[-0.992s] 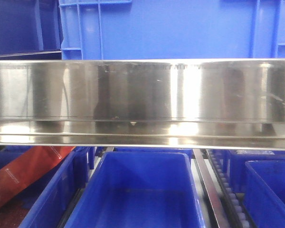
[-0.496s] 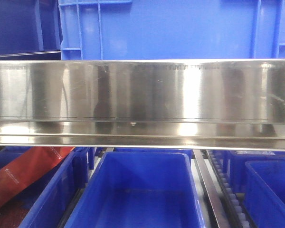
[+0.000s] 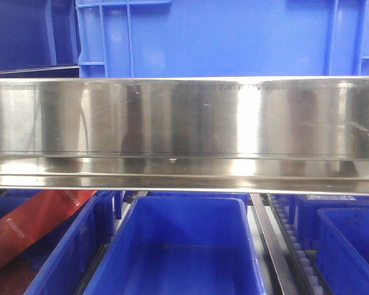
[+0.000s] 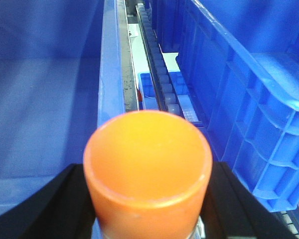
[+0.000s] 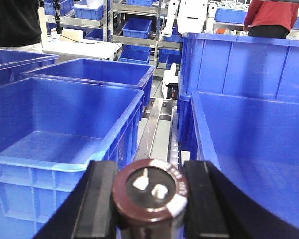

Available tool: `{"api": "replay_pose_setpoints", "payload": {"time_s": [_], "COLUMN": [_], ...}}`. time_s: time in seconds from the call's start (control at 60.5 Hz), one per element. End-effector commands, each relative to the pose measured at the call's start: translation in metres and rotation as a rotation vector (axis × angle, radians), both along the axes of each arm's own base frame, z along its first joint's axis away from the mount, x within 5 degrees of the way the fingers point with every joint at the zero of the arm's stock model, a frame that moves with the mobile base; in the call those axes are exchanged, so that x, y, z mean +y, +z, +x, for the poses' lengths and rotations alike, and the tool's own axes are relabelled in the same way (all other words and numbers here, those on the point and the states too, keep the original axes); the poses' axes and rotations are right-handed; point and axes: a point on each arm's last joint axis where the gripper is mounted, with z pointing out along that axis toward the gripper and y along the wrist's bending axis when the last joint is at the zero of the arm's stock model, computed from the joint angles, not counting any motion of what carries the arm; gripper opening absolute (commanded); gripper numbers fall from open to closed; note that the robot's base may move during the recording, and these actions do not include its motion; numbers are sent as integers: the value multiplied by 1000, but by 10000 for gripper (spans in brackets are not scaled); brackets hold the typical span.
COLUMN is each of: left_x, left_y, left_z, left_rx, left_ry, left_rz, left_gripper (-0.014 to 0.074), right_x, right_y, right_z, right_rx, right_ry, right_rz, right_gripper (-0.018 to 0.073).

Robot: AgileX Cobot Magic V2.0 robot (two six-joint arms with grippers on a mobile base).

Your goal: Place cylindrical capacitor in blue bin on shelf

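The cylindrical capacitor (image 5: 152,193), dark maroon with a black top and two silvery terminals, stands upright with my right gripper (image 5: 152,201) shut on it. It hangs over the gap between a blue bin (image 5: 65,124) on the left and another blue bin (image 5: 249,149) on the right. My left gripper (image 4: 147,201) is shut on an orange cylinder (image 4: 147,164), beside a blue bin wall (image 4: 109,74). The shelf's shiny steel rail (image 3: 184,123) crosses the front view, where neither gripper shows.
A steel strip and white roller track (image 5: 162,127) run between the bins; another roller track (image 4: 157,64) shows in the left wrist view. Below the rail sit an open blue bin (image 3: 184,246) and a red packet (image 3: 37,221). People stand at the far racks (image 5: 269,15).
The dark reflections on the steel rail have faded and shifted a little. The bins and the red packet have not moved.
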Motion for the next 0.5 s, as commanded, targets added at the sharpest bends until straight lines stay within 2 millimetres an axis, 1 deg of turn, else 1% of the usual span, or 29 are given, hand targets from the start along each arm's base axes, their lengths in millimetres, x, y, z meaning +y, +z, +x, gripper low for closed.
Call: {"api": "replay_pose_setpoints", "payload": {"time_s": [0.0,0.182,0.265,0.413,0.48], "left_x": [-1,-1,-1,-3,-8], "left_y": [6,6,10,32,43], "left_z": [0,0,1,1,7], "left_rx": [-41,-43,-65,-143,-156], "left_ry": [-5,-5,-5,-50,-85], "left_rz": [-11,-12,-18,20,26], "left_gripper": [-111,-111,-111,-111,-111], "right_x": [0,0,0,0,0], "right_y": [2,2,2,3,3], "right_z": [0,0,0,0,0], "right_rx": [-27,-27,-27,-28,-28], "right_ry": [-3,-3,-3,-3,-3], "right_rz": [-12,-12,-12,-12,-12], "right_gripper": [-99,-99,-99,-99,-99]}}
